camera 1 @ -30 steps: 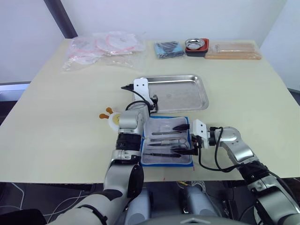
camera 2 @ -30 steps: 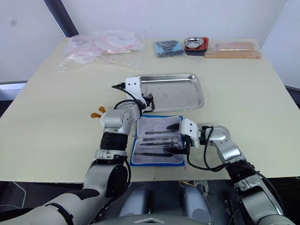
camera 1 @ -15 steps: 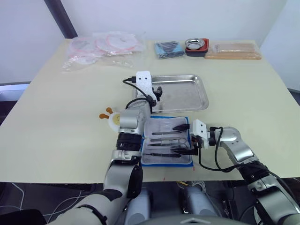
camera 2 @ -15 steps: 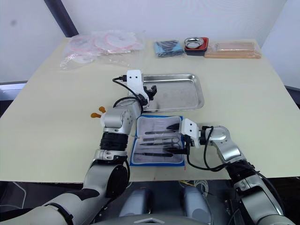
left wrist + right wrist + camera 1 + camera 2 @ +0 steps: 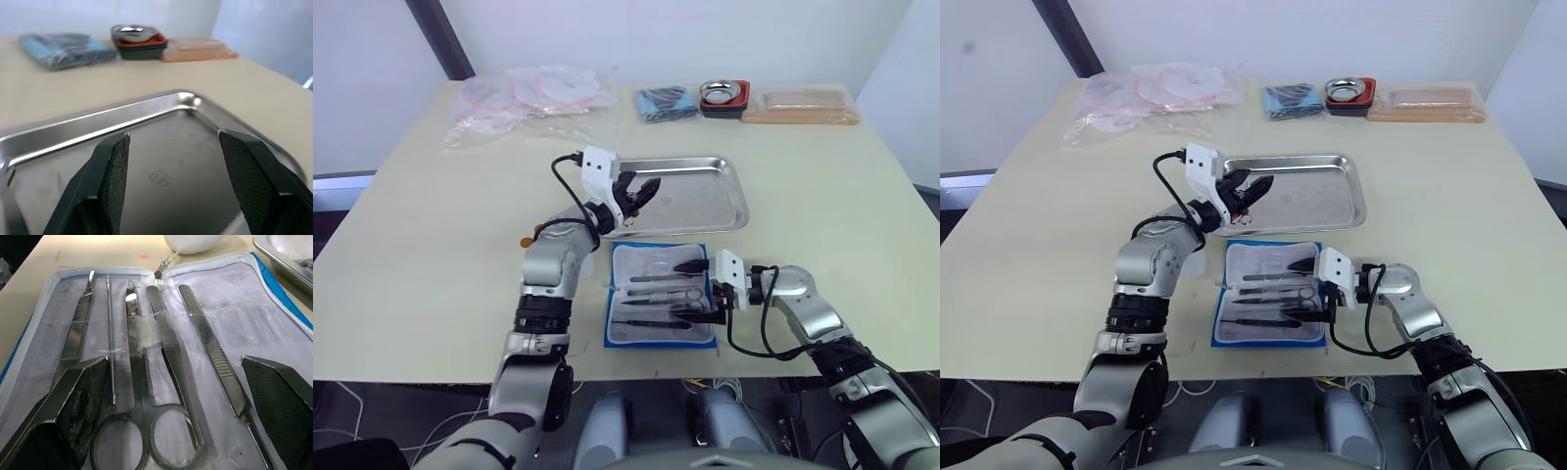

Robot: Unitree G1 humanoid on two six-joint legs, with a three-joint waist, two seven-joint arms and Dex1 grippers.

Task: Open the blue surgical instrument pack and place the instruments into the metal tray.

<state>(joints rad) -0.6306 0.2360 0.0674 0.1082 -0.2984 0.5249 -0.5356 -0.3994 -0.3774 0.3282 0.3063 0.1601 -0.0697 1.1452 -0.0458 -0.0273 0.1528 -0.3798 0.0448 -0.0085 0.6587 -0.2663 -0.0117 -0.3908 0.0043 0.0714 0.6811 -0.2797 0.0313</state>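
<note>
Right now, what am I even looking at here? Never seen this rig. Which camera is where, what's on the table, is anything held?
A two-armed humanoid robot stands at a table. Two pictures come from its head, looking down; the other two come from cameras on its wrists, looking along the black fingers.

The left gripper hangs open over the metal tray, which has an instrument in it. The right gripper is open at the unzipped blue surgical instrument pack; the instruments, scissors and forceps among them, lie in its pockets. Neither gripper holds anything.

Along the far edge are plastic bags, a dark blue bundle, a small metal bowl and a flat tan package.
</note>
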